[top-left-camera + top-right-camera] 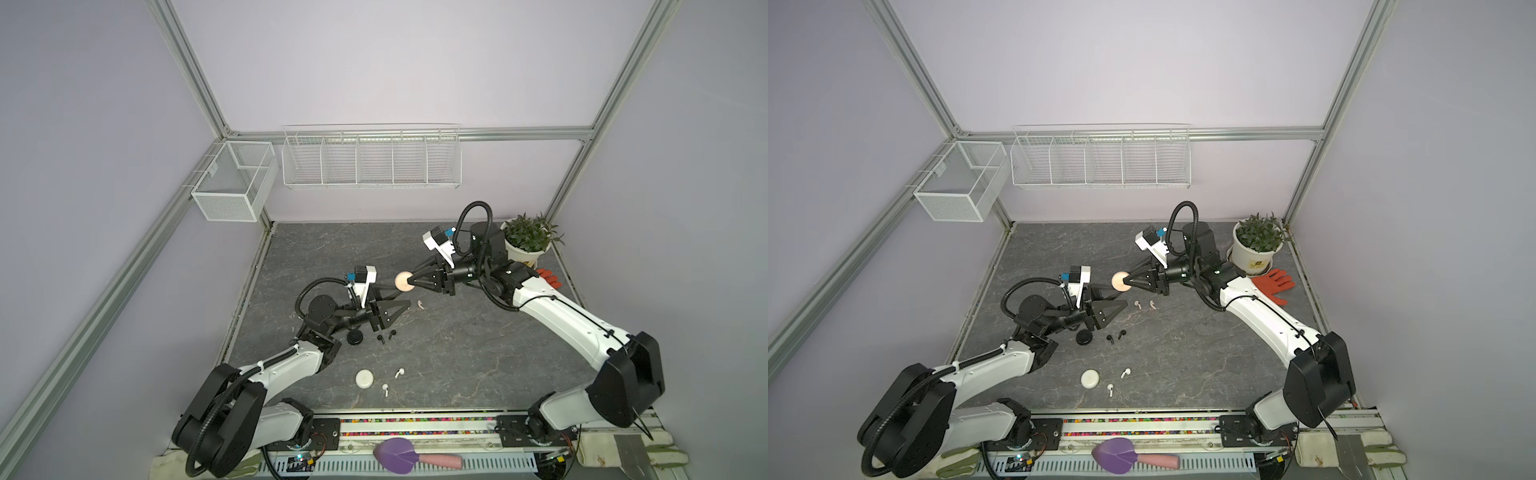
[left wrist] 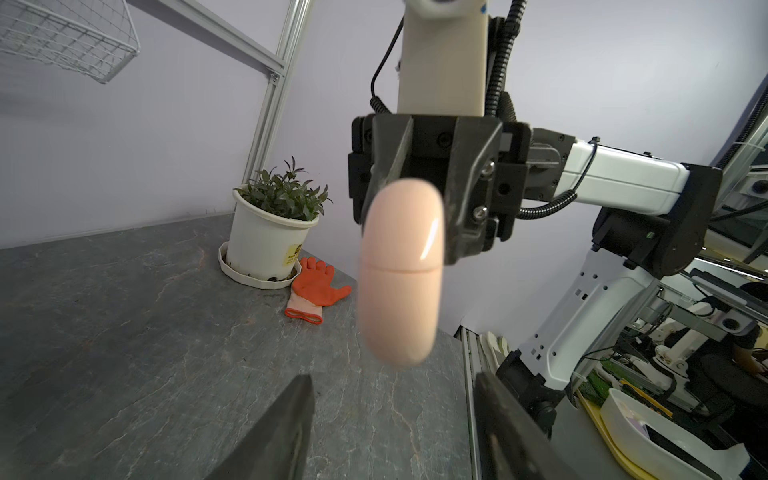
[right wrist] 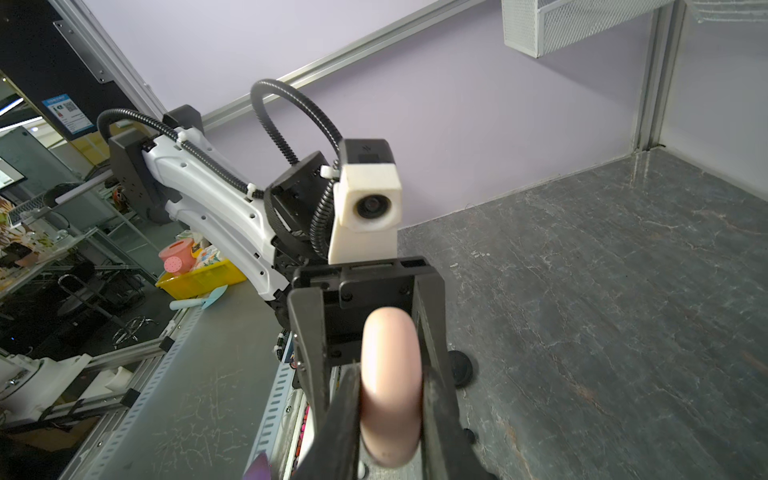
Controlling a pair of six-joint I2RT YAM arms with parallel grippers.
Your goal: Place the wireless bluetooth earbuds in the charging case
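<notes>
My right gripper (image 1: 412, 283) (image 3: 390, 415) is shut on the pale pink charging case (image 1: 403, 281) (image 1: 1121, 280) (image 2: 401, 274) (image 3: 388, 332), held above the table with its lid seam closed. Just below it my left gripper (image 1: 405, 297) (image 2: 392, 382) stands open and empty, its fingers (image 2: 291, 428) apart under the case. Pink earbuds (image 1: 1137, 304) (image 1: 1152, 305) lie on the table beside the left gripper. Black earbuds (image 1: 380, 338) (image 1: 391, 333) lie by a black case (image 1: 355, 337). White earbuds (image 1: 399, 372) (image 1: 385, 389) lie by a white case (image 1: 364, 379).
A potted plant (image 1: 528, 241) and an orange glove (image 1: 1273, 284) sit at the back right of the grey table. White wire baskets (image 1: 370, 160) (image 1: 237, 183) hang on the back wall. A purple and pink tool (image 1: 399, 455) lies on the front rail.
</notes>
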